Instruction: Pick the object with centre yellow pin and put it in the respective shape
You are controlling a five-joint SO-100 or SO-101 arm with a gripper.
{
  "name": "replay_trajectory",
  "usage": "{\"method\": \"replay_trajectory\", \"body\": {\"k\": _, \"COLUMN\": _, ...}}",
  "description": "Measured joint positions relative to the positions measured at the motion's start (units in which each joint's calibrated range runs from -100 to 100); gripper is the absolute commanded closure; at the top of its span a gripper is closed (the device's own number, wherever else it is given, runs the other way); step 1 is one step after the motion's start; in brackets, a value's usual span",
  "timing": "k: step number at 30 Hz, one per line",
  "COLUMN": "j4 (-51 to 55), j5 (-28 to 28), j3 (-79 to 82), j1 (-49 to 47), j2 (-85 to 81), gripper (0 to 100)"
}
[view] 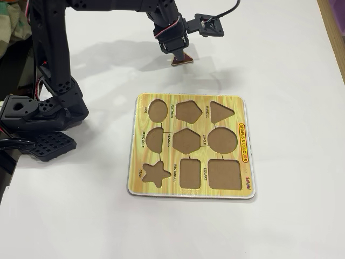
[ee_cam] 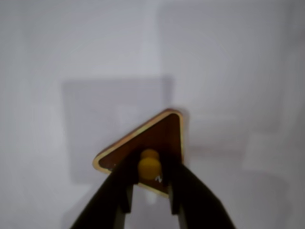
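Note:
The object with centre yellow pin (ee_cam: 164, 136) is a dark-brown triangle with a pale edge. My gripper (ee_cam: 149, 177) is shut on its yellow knob (ee_cam: 149, 167), one black finger on each side. In the fixed view the gripper (view: 178, 55) holds the triangle (view: 183, 60) tilted, close to the white table at the top centre, beyond the far edge of the yellow shape board (view: 139, 156). The board's triangle recess (view: 221, 111) is in its far right corner, to the right of and nearer than the gripper. All the board's recesses stand empty.
The arm's black base and lower links (view: 48, 108) fill the left side of the fixed view. A cable runs from the wrist camera (view: 207, 26) off the top edge. The table's right edge (view: 334, 32) shows at the far right.

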Motion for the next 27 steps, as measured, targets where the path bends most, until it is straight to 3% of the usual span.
{"method": "replay_trajectory", "body": {"k": 12, "j4": 0.0, "j5": 0.0, "j3": 0.4, "j1": 0.2, "j2": -1.7, "gripper": 98}}
{"method": "replay_trajectory", "body": {"k": 21, "j4": 1.1, "j5": 0.0, "j3": 6.8, "j1": 5.4, "j2": -8.8, "gripper": 98}}
{"method": "replay_trajectory", "body": {"k": 27, "j4": 1.2, "j5": 4.5, "j3": 8.4, "j1": 10.8, "j2": -13.5, "gripper": 98}}
